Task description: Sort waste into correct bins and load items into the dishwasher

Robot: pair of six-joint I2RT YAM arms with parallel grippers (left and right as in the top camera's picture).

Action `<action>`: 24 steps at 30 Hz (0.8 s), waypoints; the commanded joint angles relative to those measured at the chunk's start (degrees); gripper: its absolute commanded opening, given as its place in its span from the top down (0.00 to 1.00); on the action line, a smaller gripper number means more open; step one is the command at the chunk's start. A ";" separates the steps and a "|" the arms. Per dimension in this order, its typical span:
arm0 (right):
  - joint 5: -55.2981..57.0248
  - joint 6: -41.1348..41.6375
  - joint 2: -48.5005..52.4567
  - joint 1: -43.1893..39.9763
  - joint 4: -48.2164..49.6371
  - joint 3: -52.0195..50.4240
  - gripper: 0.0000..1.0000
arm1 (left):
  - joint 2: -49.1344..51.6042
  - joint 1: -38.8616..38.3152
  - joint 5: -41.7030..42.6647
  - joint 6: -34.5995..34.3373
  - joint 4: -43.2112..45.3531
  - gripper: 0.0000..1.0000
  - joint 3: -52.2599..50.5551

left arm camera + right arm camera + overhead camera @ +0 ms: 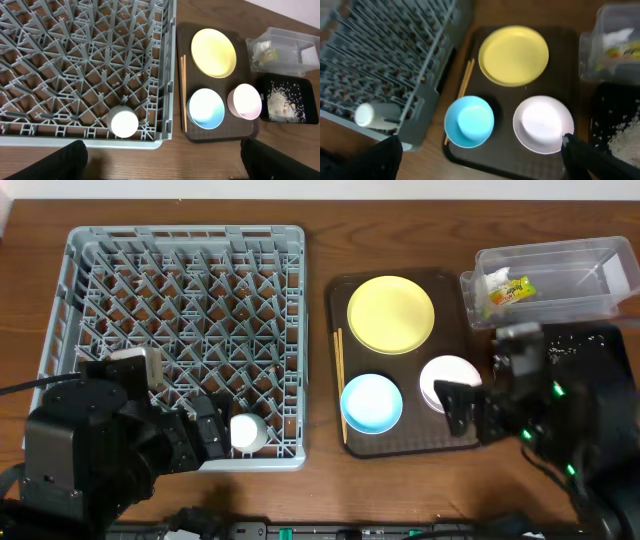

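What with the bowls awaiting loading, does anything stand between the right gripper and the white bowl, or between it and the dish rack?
Nothing visible separates the open right gripper from the white bowl. Towards the dish rack lie the light-blue bowl, the chopsticks and the rack's raised side wall.

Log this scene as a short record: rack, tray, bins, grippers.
dish rack: white cup inside, near the robot-side edge
brown tray: yellow plate, blue bowl, white bowl; chopsticks along the edge nearest the rack
clear tub: wrapper and napkin inside
black tray: rice grains scattered
left gripper: open, holding nothing
right gripper: open, holding nothing
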 commanded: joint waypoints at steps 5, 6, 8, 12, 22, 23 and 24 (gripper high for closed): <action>1.66 -1.22 -6.23 0.31 -4.79 0.50 0.01 | 0.07 -0.17 -0.66 0.70 0.00 0.02 0.39; 3.34 -2.14 -6.88 0.31 -5.25 0.50 0.01 | 0.07 -0.17 -0.66 0.72 0.00 0.02 0.39; 6.45 -5.05 -8.20 0.31 -5.38 0.50 0.01 | 0.07 -0.17 -0.66 0.70 0.00 0.02 0.39; 11.06 -10.14 -10.73 0.31 -5.46 0.37 0.01 | 0.07 -0.17 -0.66 0.70 0.00 0.02 0.39; 10.23 -19.34 -18.69 -4.55 11.13 -13.94 0.01 | 0.07 -0.17 -0.66 0.72 0.00 0.02 0.39; 8.48 -20.50 -19.98 -5.64 13.92 -16.87 0.01 | 0.07 -0.17 -0.66 0.70 0.00 0.02 0.39; 7.19 -20.76 -21.44 -6.73 16.55 -20.33 0.01 | 0.07 -0.17 -0.66 0.70 0.00 0.02 0.39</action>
